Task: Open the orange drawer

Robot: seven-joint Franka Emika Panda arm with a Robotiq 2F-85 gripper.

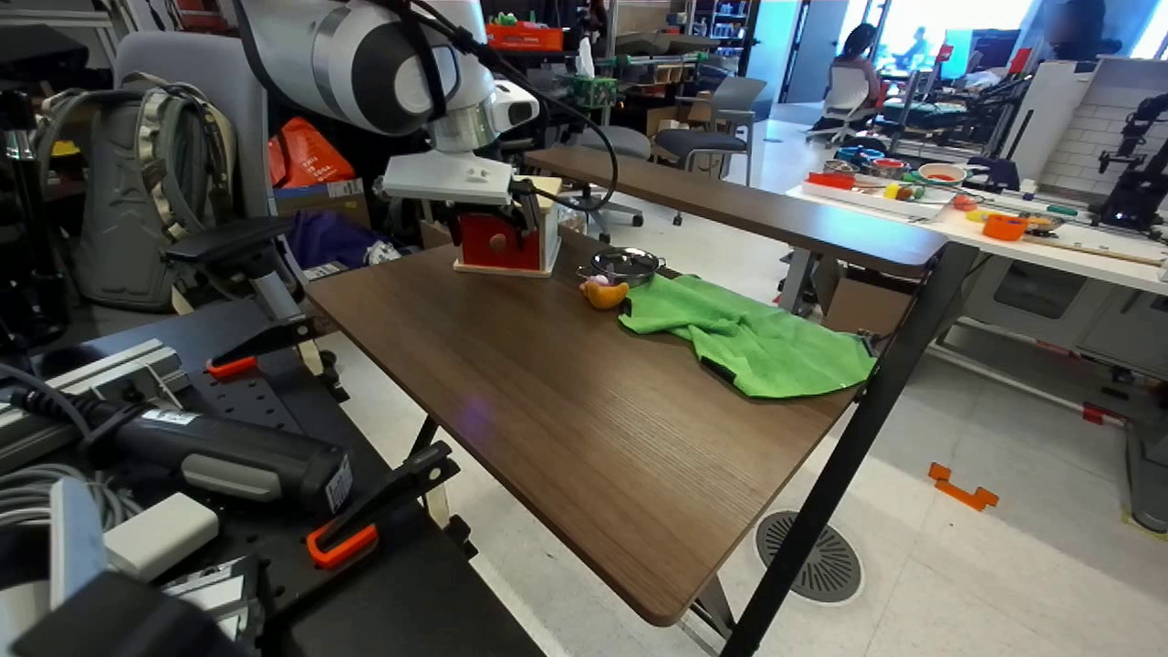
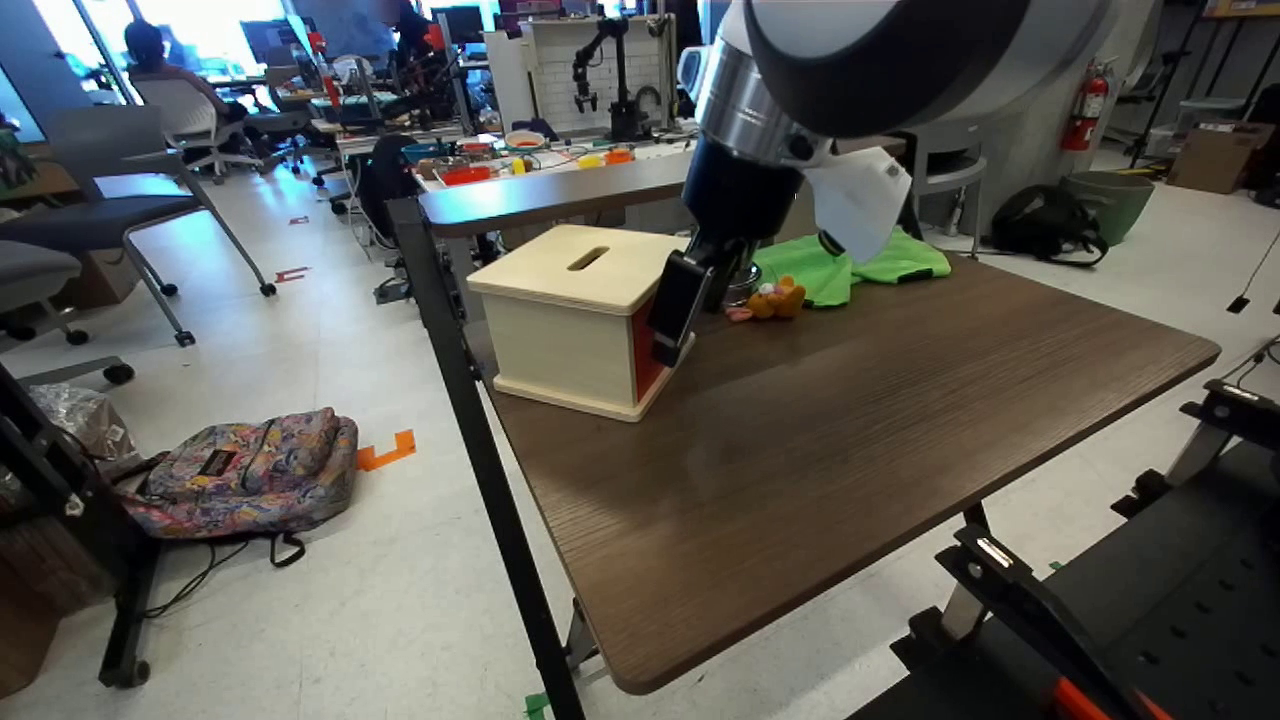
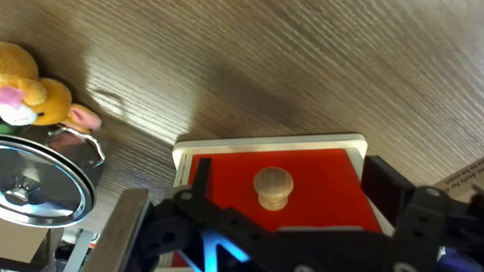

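The orange drawer is the red-orange front [image 1: 479,254] of a small pale wooden box, and it sits shut in the box. The front also shows in the wrist view [image 3: 321,189], with a round wooden knob [image 3: 273,185] at its middle. In an exterior view its front [image 2: 647,370] is mostly hidden behind my fingers. The box's tan top [image 2: 535,262] has a slot. My gripper [image 3: 289,168] is open and empty in front of the drawer, one finger on each side of the knob, with gaps on both sides. It also shows in both exterior views [image 1: 493,219] [image 2: 682,305].
The box stands on a brown table [image 1: 584,401] near its edge. Beside it are a metal pot with a lid [image 3: 41,181] and an orange plush toy [image 3: 53,100]. A green cloth [image 1: 748,333] lies past them. A raised shelf [image 1: 730,205] runs along one side of the table.
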